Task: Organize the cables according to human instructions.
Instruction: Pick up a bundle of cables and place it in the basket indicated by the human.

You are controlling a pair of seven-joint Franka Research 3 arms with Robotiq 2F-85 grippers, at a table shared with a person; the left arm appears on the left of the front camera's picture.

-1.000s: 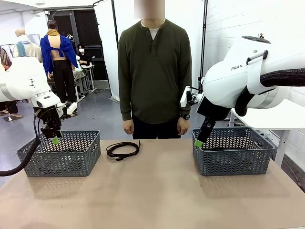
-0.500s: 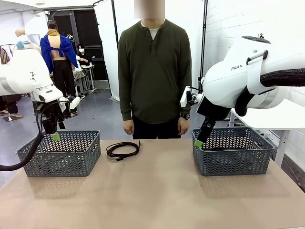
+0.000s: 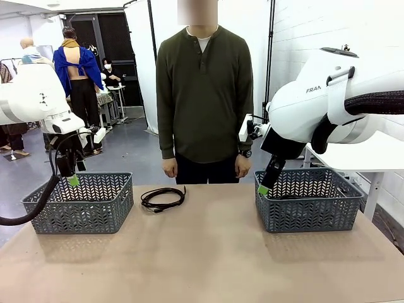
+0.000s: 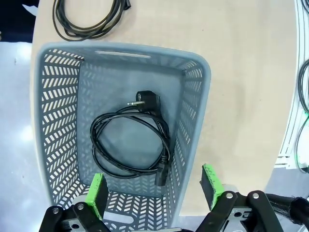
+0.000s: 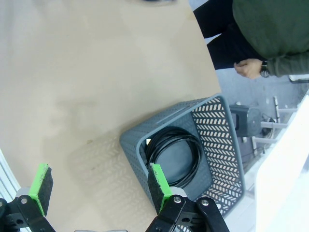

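One coiled black cable [image 3: 163, 198] lies on the tan table between the two baskets, in front of the person [image 3: 204, 95], whose hands hang at their sides. In the left wrist view another cable [image 4: 131, 147] with its plug rests on the floor of the left grey basket [image 4: 195, 106], and the table cable [image 4: 87, 18] shows at the top edge. My left gripper [image 3: 71, 177] [image 4: 155, 190] hovers open and empty above that basket. My right gripper [image 3: 265, 187] [image 5: 99, 185] hangs open at the near left corner of the right basket [image 3: 308, 214], which holds a coiled cable [image 5: 175, 155].
The left basket [image 3: 81, 211] and the right basket stand at opposite sides of the table. Broad bare tabletop stretches toward the front edge. The person's hand with a watch [image 5: 250, 68] hangs near the table's far edge. Other people stand far behind on the left.
My left gripper opened, released the cable into the left basket and rose a little above it. The right arm, the person and the table cable have not moved.
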